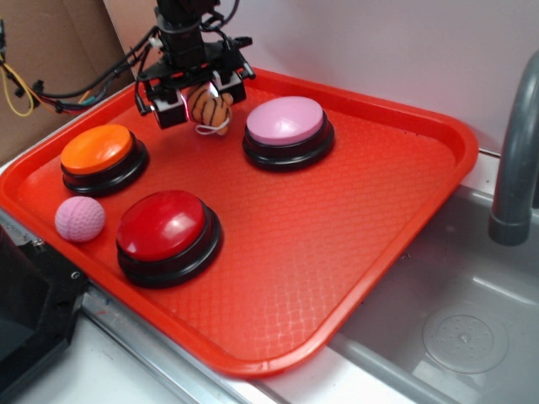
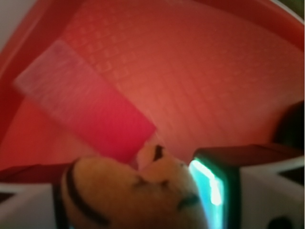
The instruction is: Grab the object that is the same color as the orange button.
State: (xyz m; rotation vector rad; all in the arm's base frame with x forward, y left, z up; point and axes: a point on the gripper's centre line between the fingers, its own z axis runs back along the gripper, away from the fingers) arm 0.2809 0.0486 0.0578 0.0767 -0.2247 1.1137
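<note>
The striped orange plush tiger (image 1: 210,106) rests near the desk's far edge; the orange button (image 1: 98,151) sits near the left edge.

Your exterior view looks down at an angle from the front of the red tray (image 1: 404,151), far enough back to take in the whole tray and part of the sink (image 1: 455,320) beside it. Your wrist view sits just behind the gripper (image 2: 128,200), facing the tray floor (image 2: 205,81) at very close range and blurred. Both views share the plush tiger (image 1: 210,105) (image 2: 128,195) and, probably, the tray's far corner
</note>
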